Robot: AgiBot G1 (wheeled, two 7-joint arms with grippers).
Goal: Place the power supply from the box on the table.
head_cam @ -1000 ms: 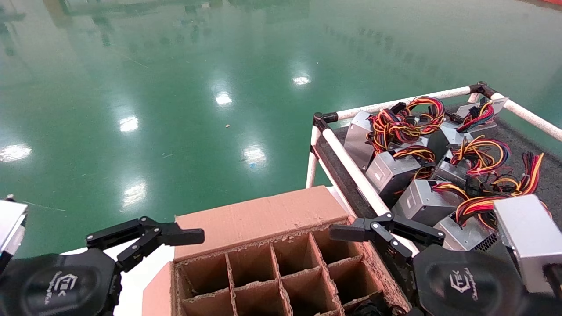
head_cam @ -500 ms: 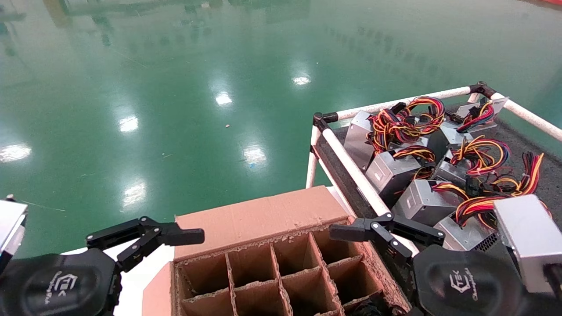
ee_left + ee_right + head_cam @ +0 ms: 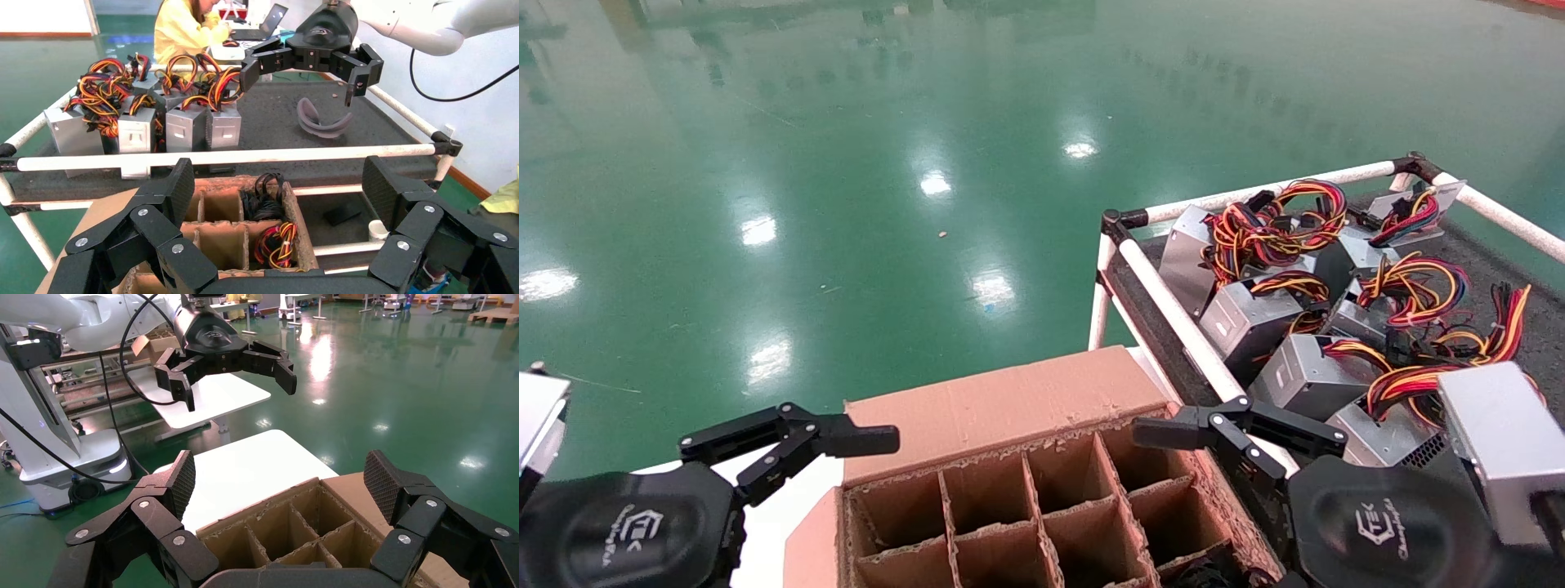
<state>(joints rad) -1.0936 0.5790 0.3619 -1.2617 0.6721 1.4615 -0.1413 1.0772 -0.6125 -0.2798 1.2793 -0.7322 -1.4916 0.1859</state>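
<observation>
Head view, box (image 3: 1042,490) between open left hand (image 3: 789,445) and right hand (image 3: 1238,433).

Box (image 3: 1009,490): most cells open from above, frayed cardboard dividers (image 3: 1034,510) make the slots tight; corner cells nearest the table hold cable bundles (image 3: 275,242). Table (image 3: 379,131): white rail (image 3: 232,157) runs between box and surface and stands above it. Rail-side part is crowded with power supplies (image 3: 1295,327) and looped wires; the dark grey area beyond them is bare except a grey curved strap (image 3: 318,122). Left gripper (image 3: 842,437) and right gripper (image 3: 1173,429) hang spread wide over opposite box edges.
</observation>
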